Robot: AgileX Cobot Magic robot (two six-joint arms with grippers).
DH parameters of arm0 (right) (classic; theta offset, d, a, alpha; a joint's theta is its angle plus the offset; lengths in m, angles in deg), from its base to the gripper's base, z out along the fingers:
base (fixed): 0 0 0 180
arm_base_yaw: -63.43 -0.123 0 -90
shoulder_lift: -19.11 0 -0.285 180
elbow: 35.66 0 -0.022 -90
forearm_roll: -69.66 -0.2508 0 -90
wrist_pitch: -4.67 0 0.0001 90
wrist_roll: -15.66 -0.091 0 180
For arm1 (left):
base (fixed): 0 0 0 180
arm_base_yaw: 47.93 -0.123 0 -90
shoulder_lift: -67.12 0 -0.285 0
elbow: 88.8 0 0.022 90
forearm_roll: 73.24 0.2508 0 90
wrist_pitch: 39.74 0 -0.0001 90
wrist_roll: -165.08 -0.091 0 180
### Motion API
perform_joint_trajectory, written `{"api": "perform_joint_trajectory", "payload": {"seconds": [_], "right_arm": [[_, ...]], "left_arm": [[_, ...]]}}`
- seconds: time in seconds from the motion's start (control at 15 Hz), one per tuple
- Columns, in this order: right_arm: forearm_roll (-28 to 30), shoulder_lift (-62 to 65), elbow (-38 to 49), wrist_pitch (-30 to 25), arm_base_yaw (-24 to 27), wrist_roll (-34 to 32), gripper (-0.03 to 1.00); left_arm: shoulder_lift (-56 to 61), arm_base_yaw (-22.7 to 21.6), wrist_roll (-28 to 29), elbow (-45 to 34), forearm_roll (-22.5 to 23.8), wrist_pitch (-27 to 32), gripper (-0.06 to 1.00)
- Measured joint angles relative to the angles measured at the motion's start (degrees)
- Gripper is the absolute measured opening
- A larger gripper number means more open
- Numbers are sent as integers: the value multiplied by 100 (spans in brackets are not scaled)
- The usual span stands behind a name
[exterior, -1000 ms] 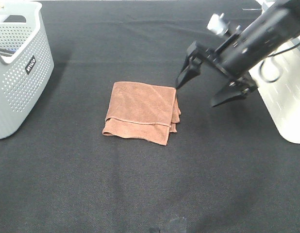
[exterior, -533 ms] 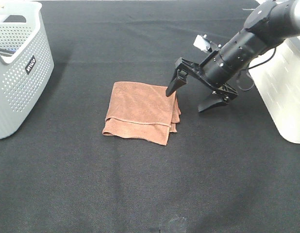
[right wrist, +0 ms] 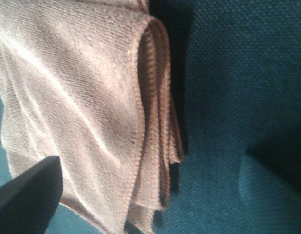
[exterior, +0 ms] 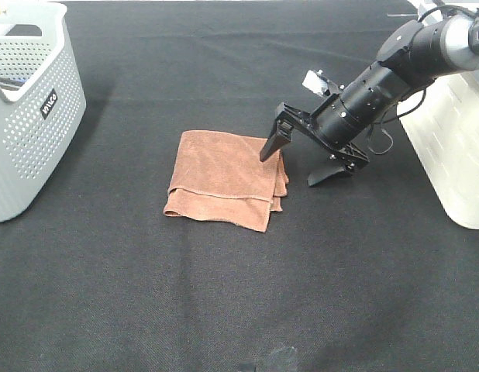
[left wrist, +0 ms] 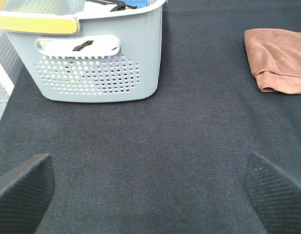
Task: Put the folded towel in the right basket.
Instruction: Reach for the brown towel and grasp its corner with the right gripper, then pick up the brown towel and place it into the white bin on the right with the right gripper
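Our left gripper [left wrist: 150, 192], jaws spread and empty, faces the grey basket [exterior: 34, 116]. The folded towel [exterior: 224, 178] lies flat in the middle of the black table [exterior: 224, 294]. Our right gripper [exterior: 288, 169], jaws released, straddles the towel's layered edge. If we pinch only the upper layers, it may unfold before reaching the white basket [exterior: 456, 155].

Bare table [exterior: 224, 310] runs along the whole near side, and also between the grey basket [exterior: 30, 116] at the far left and the towel [exterior: 224, 174]. The white basket [exterior: 456, 155] walls off the right edge. The right tool [exterior: 289, 169], jaws spread, straddles the towel's right edge.
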Motion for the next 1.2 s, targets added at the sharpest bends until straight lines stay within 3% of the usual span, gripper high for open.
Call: {"api": "perform_joint_trajectory", "payload": {"seconds": [0.33,0.47,0.6,0.8,1.0,1.2], "right_arm": [[-424,-275,-97,160,-464,0,93],[-1180,-453,-149,544,-991,189,85],[-1352,-539,-229,733,-1358,413,67],[-1215,-642,-246,739,-1484,430,17],[-882,-510,-246,699,-1495,435,18],[126,229,-510,-613,-1473,504,18]], "left_arm": [[0,0,0,0,0,0,99],[0,0,0,0,0,0,99],[0,0,0,0,0,0,99],[0,0,0,0,0,0,99],[0,0,0,0,0,0,99],[0,0,0,0,29,0,99]]}}
